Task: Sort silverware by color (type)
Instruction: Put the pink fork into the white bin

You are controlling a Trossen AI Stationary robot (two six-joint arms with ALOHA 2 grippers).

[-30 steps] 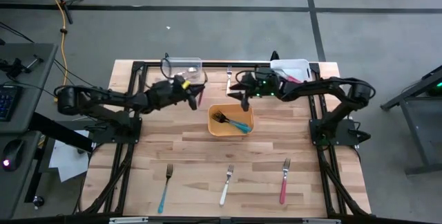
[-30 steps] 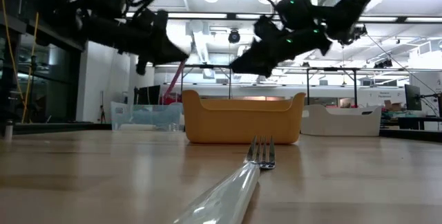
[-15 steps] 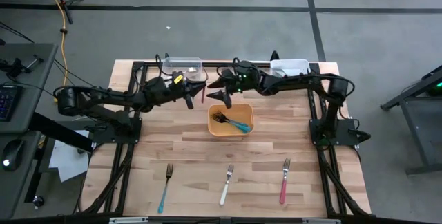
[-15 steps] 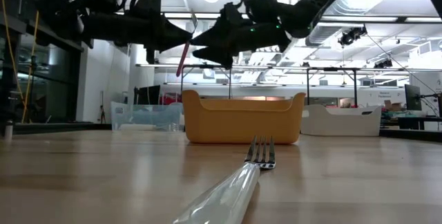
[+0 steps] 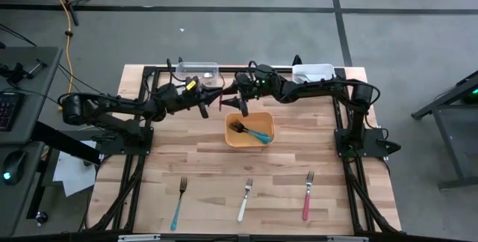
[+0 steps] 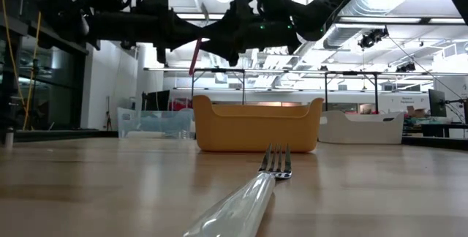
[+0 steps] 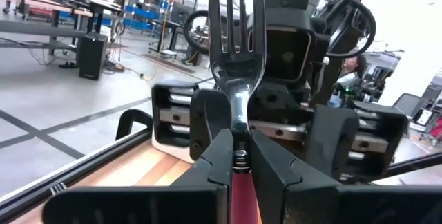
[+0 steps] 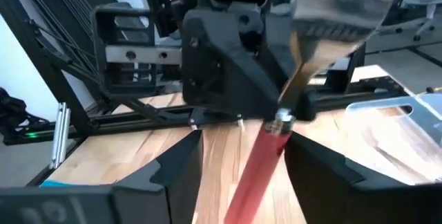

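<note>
The silverware is lying in three places on a pale, plank-grained wooden table (image 5: 202, 149) that is standing on a grey concrete floor (image 5: 224, 40) crossed by dark seams, with a bright workshop of white ceiling beams and strip lights showing beyond it in the low view. Across the back of the table the two dark arms are reaching toward each other above a shallow, round-cornered yellow bin (image 5: 250, 130), which is holding teal-handled forks lying together. A clear plastic tub (image 5: 199, 69) is sitting at the back left and a white tub (image 5: 314, 71) at the back right. The left gripper (image 5: 215, 98) is pinching the neck of a red-handled fork (image 7: 235, 79), its fingers closed on the joint where glossy red handle meets polished steel tines. The right gripper (image 5: 233, 101) is facing it with its fingers spread wide on either side of that red handle, not touching it. Near the front edge three forks are lying well apart in a row: a blue-handled fork (image 5: 179, 202) at the left, a white-handled fork (image 5: 245, 199) in the middle, and a pink-handled fork (image 5: 307, 196) at the right.
</note>
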